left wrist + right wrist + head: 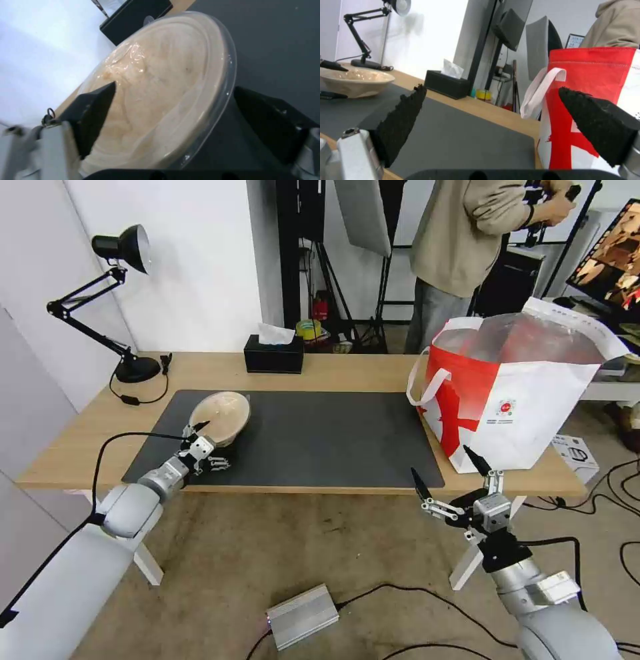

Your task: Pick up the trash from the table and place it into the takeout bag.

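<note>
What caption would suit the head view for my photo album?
Left claw straddles the beige lidded bowl on the grey mat; right claw waits open beside the takeout bag.

White wall [200, 267], black desk lamp [123, 247], brownish floor [280, 553] with cables.

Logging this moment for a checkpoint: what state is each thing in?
Beige lidded bowl: lid on, tilted, between the left claw's fingers.
Left claw: open around the bowl's rim.
Right claw: open, holding nothing, above table height by the bag.
Takeout bag: upright, mouth open.
Tissue box: tissue sticking out.
Desk lamp: unlit.
</note>
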Robot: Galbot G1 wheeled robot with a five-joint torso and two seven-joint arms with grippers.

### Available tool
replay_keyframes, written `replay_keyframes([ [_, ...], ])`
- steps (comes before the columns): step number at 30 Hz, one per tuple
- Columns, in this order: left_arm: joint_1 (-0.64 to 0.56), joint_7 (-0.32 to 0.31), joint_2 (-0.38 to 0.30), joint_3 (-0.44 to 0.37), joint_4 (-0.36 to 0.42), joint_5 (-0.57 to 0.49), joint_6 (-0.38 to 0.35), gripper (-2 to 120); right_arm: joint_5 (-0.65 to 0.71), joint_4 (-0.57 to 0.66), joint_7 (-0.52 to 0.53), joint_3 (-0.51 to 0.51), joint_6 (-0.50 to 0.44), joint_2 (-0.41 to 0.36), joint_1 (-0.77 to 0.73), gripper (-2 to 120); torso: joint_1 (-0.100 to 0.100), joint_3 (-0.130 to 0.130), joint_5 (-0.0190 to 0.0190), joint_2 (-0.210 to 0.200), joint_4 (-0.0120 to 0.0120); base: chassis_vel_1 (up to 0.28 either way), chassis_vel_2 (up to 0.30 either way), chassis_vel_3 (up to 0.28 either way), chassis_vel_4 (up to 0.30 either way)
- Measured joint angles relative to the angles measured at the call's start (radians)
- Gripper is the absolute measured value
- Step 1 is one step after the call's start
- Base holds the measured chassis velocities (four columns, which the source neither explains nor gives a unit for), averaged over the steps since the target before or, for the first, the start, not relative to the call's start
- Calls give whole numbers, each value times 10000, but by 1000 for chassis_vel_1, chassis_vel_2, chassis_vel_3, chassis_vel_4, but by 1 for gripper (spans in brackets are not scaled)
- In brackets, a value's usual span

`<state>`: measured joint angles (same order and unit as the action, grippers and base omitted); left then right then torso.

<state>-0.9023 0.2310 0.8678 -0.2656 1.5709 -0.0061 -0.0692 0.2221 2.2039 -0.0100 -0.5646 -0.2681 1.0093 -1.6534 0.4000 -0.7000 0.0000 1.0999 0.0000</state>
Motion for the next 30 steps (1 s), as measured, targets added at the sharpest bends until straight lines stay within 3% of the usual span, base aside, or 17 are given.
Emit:
replay_keyframes([
  [8,126,-2,-64,114,-45,14,0,65,0,0,0,0,0,0,0,100,0,0,0,0,1,0,0,0,0],
  [11,133,5,-53,134,-49,21,4,48,0,0,0,0,0,0,0,100,0,0,0,0,1,0,0,0,0],
  [16,133,17,-50,140,-53,23,7,35,0,0,1,0,0,0,0,100,0,0,0,0,0,0,0,0,0],
  [21,122,32,-34,142,-73,27,24,12,0,0,0,0,0,0,0,100,0,0,0,0,0,0,0,0,0],
  [25,112,14,-32,147,-42,28,36,1,0,0,0,0,0,0,0,100,0,1,2,1,1,0,0,0,0],
  [30,81,17,-34,139,6,5,45,1,0,0,0,0,0,0,0,100,-1,1,1,1,1,0,0,0,0],
])
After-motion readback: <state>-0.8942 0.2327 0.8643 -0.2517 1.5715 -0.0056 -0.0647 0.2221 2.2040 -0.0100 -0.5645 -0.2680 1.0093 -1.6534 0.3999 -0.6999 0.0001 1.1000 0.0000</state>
